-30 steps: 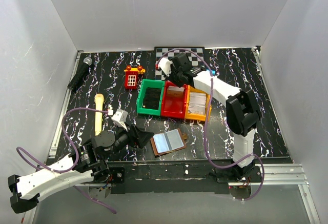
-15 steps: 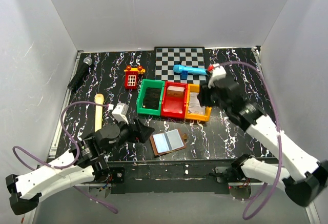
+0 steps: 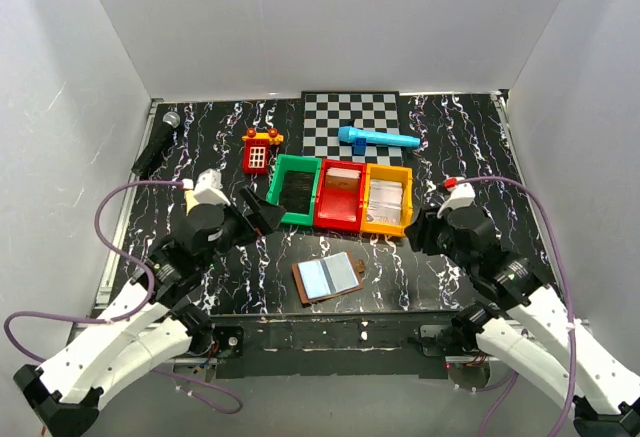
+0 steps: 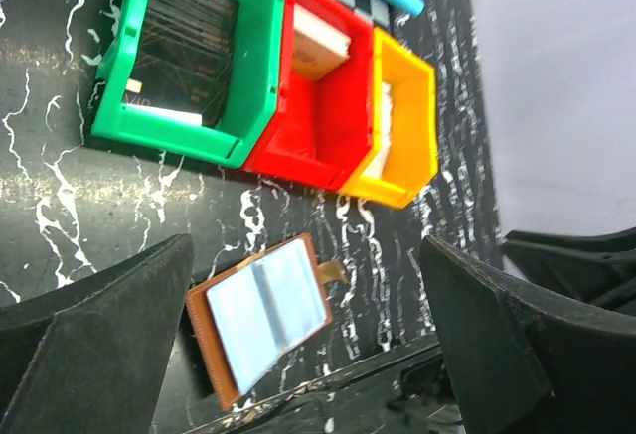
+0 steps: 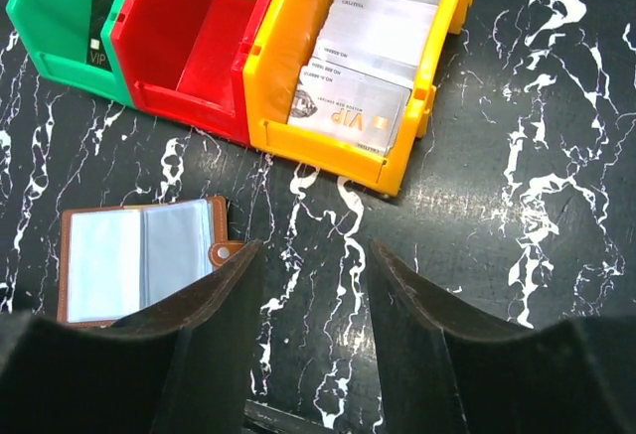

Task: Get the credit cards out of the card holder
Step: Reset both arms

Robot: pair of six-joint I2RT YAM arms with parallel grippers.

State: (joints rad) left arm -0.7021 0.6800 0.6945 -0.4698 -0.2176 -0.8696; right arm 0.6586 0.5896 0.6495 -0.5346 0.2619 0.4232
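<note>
The card holder [image 3: 328, 277] lies open on the black table near the front edge, brown with pale blue pockets [image 4: 263, 315] [image 5: 139, 260]. Pale credit cards [image 3: 387, 194] [image 5: 363, 67] are stacked in the orange bin, a stack of tan cards stands in the red bin, and dark cards [image 4: 184, 42] lie in the green bin. My left gripper [image 3: 262, 212] [image 4: 306, 247] hangs wide open beside the green bin, left of the holder and above it. To the holder's right, my right gripper [image 3: 418, 232] [image 5: 315, 247] is open and empty above the table.
Green [image 3: 276, 189], red [image 3: 338, 222] and orange [image 3: 386, 227] bins stand in a row behind the holder. A blue toy microphone [image 3: 377, 139] lies on a chequered mat [image 3: 350, 112]. A red toy [image 3: 259, 152] and a black microphone [image 3: 157, 142] are at the back left.
The right arm swung from over the bins back to the near right, its jaws opening. The left arm rose from beside the holder towards the green bin, its jaws widening.
</note>
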